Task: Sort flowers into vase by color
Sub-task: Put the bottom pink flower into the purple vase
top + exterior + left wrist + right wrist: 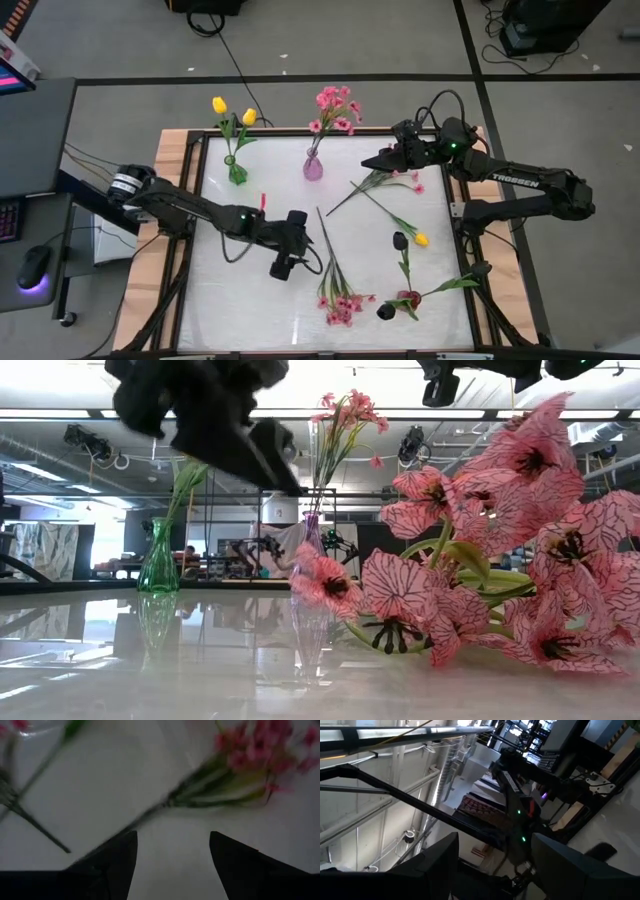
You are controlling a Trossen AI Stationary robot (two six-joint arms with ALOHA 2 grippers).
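Left tool point(281, 268) open beside pink spray point(338, 303)

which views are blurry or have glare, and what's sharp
Left wrist view: motion-blurred, the pink spray smeared past the open left tool. Low view: the near pink blossoms fill the right of the frame, the tabletop mirrors the ceiling lights, the green vase stays clear. High view: evenly lit, a faint sheen on the tabletop. Right wrist view: the right tool is a dark silhouette.
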